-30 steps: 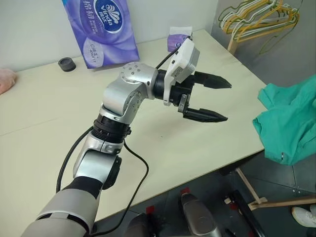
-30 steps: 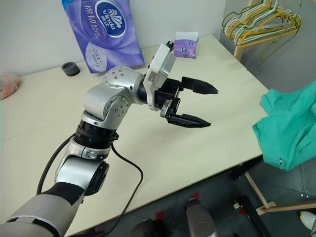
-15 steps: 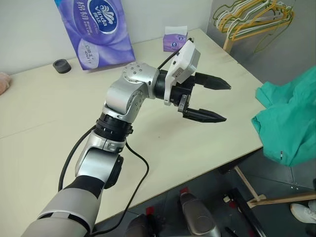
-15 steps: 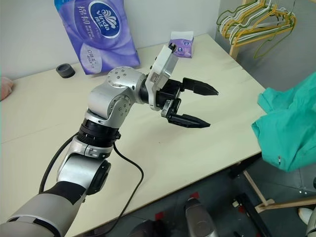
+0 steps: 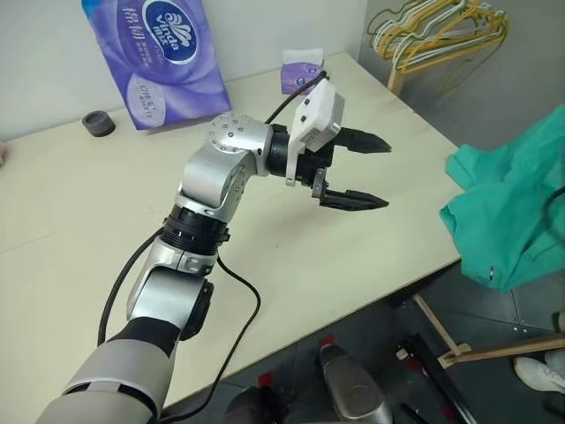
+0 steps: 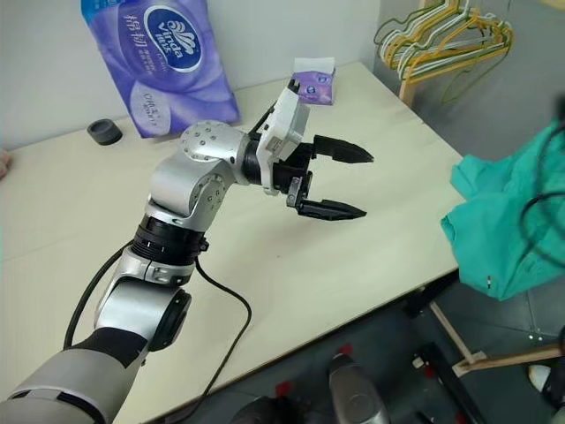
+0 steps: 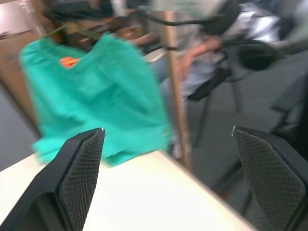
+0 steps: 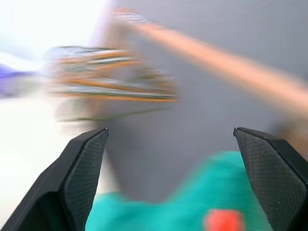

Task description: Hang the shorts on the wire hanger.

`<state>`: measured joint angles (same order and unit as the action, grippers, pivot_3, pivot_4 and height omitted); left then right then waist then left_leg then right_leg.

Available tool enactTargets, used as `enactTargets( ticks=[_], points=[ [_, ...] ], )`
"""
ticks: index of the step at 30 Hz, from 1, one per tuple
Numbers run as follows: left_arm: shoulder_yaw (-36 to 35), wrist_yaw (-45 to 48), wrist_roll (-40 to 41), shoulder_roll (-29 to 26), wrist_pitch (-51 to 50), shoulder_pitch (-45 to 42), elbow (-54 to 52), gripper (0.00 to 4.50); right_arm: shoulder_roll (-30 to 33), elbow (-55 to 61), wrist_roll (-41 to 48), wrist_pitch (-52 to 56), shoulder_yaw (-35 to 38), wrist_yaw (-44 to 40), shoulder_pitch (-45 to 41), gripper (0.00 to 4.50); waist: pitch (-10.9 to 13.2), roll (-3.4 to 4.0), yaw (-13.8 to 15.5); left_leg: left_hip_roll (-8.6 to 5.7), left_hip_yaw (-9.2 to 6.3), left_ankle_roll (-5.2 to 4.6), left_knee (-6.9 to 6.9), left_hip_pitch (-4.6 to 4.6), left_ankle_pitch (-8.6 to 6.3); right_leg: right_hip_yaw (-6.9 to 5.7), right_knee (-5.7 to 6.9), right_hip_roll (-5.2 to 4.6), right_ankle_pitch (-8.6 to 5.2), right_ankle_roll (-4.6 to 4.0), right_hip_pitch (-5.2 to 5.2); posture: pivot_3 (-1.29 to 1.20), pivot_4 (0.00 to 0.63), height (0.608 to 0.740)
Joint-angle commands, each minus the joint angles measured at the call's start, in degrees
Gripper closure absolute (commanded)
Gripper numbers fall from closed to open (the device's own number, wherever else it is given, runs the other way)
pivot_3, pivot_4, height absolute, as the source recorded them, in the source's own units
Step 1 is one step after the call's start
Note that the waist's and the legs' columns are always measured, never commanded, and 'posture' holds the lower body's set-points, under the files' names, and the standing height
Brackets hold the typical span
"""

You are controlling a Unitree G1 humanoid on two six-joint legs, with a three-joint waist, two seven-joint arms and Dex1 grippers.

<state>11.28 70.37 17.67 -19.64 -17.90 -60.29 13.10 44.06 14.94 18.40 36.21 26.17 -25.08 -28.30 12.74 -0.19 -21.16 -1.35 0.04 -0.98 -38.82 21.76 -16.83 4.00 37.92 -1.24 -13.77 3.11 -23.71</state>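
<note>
The teal-green shorts (image 5: 508, 208) hang bunched just past the table's right edge, and a green hanger holding them up shows at their top. Their orange drawstring tip (image 7: 70, 61) shows in the left wrist view. My left gripper (image 5: 375, 170) hovers above the table, pointing at the shorts with its fingers wide open and empty, a short gap short of the cloth. In its own wrist view my right gripper (image 8: 170, 129) is open and empty, above the teal cloth (image 8: 192, 211). A bunch of hangers (image 5: 437, 31) hangs on a rack at the back right. The olive-green wire hanger (image 5: 477, 60) hangs lowest.
On the cream table (image 5: 88, 203) stand a purple tissue pack (image 5: 163, 49), a small tissue box (image 5: 300, 71) and a black cap (image 5: 97, 124) along the far side. The wooden rack post (image 5: 395, 79) rises beside the table's far right corner. A wooden bar (image 5: 494, 349) lies on the floor.
The whole picture has shifted as the camera turned. My left gripper has shifted slightly toward the table's far side, still open. A dark cable now crosses the shorts at the right edge.
</note>
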Motion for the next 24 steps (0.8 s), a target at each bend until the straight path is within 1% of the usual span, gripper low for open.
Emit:
enactTargets(
  ticks=[1, 3, 5, 6, 8, 10, 13, 16, 20, 22, 23, 24],
  points=[
    [-3.6, -10.0, -4.7, -2.2, 2.4, 4.6, -1.1, 0.00, -4.8, 7.4, 3.6, 0.0, -4.8, -0.9, 3.5, 0.05, 0.0, 0.04, 0.3, -0.04, 0.01, 0.00, -0.01, 0.00, 0.00, -0.01, 0.05, -0.01, 0.04, -0.06, -0.05, -0.33, 0.150, 0.740],
    [-6.6, -18.0, -5.7, -2.3, -0.6, 9.4, -3.4, 0.00, -8.8, 7.9, 1.2, -4.0, -10.8, -0.9, 6.0, 0.05, -0.2, 0.03, 0.7, -0.07, -0.01, 0.01, -0.08, 0.03, 0.01, -0.01, 0.11, -0.15, 0.06, -0.10, -0.21, -0.30, 0.145, 0.740],
    [-10.3, -27.4, -7.3, -1.7, -4.0, 16.7, -9.2, 0.00, -12.1, 6.5, -1.4, -9.3, -17.9, -2.8, 8.2, 0.05, -0.3, 0.01, 1.1, -0.11, -0.01, 0.02, -0.15, 0.25, 0.02, -0.03, 0.19, -0.38, 0.12, -0.06, -0.46, -0.26, 0.135, 0.740],
    [-11.6, -32.6, -9.8, -1.6, -5.2, 21.1, -12.7, 0.00, -13.8, 5.0, -2.5, -11.4, -21.1, -3.6, 8.7, 0.05, -0.4, -0.03, 1.4, -0.11, -0.01, 0.02, -0.14, 0.22, 0.02, -0.03, 0.20, -0.41, 0.12, -0.05, -0.46, -0.25, 0.134, 0.740],
    [-14.3, -41.0, -12.5, -0.4, -8.0, 28.3, -18.2, 0.00, -17.0, 1.7, -4.2, -14.7, -25.3, -3.8, 9.2, 0.05, -0.5, -0.22, 2.4, -0.10, -0.04, 0.02, -0.13, 0.20, 0.02, -0.04, 0.24, -0.41, 0.13, -0.06, -0.49, -0.21, 0.129, 0.740],
    [-17.9, -50.4, -15.2, 2.2, -11.0, 35.6, -22.3, 0.00, -20.8, -3.0, -6.2, -17.3, -28.2, -2.1, 8.7, 0.05, -0.9, -0.48, 4.0, -0.10, -0.05, 0.02, -0.16, 0.19, 0.02, -0.05, 0.29, -0.42, 0.15, -0.09, -0.51, -0.15, 0.122, 0.740],
    [-20.2, -59.0, -18.7, 5.0, -11.5, 43.6, -26.0, 0.00, -25.8, -9.1, -7.6, -19.7, -29.9, -0.2, 7.1, 0.05, -1.5, -0.96, 7.5, -0.09, -0.14, 0.04, -0.17, 0.17, 0.02, -0.16, 0.31, -0.43, 0.22, -0.20, -0.51, -0.08, 0.118, 0.740],
    [-21.7, -62.4, -18.8, 6.5, -10.9, 47.6, -27.4, 0.00, -29.2, -13.3, -7.9, -21.3, -30.9, -0.2, 5.5, 0.05, -1.7, -1.27, 11.1, -0.09, -0.17, 0.08, -0.17, 0.17, 0.05, -0.24, 0.21, -0.43, 0.44, -0.36, -0.51, -0.05, 0.121, 0.740],
    [-23.0, -63.0, -17.2, 6.0, -10.4, 46.6, -26.2, 0.00, -31.3, -19.6, -7.9, -23.6, -31.1, -2.5, 2.7, 0.05, -1.8, -1.48, 16.6, -0.08, -0.40, 0.36, -0.21, 0.20, 0.28, -0.49, 0.08, -0.42, 0.74, -0.53, -0.45, 0.03, 0.132, 0.740],
    [-23.2, -62.6, -16.7, 5.5, -10.1, 46.4, -25.4, 0.00, -31.3, -21.8, -7.7, -24.4, -31.5, -4.5, 2.0, 0.05, -2.0, -1.56, 18.4, -0.08, -0.52, 0.47, -0.21, 0.19, 0.42, -0.65, 0.07, -0.42, 0.80, -0.61, -0.39, 0.04, 0.114, 0.740],
    [-23.2, -61.8, -16.0, 5.4, -9.5, 46.8, -25.4, 0.00, -31.0, -22.2, -7.6, -24.7, -32.0, -5.9, 2.1, 0.05, -2.4, -1.57, 19.2, -0.08, -0.56, 0.49, -0.21, 0.19, 0.46, -0.79, 0.08, -0.41, 0.82, -0.64, -0.39, 0.05, 0.091, 0.740],
    [-23.1, -61.1, -15.6, 5.0, -9.7, 47.0, -25.6, 0.00, -30.8, -22.3, -7.3, -24.6, -32.3, -7.2, 2.0, 0.05, -2.4, -1.57, 19.2, -0.08, -0.60, 0.52, -0.20, 0.23, 0.47, -0.99, 0.07, -0.41, 0.82, -0.64, -0.42, 0.06, 0.100, 0.740]
  ],
)
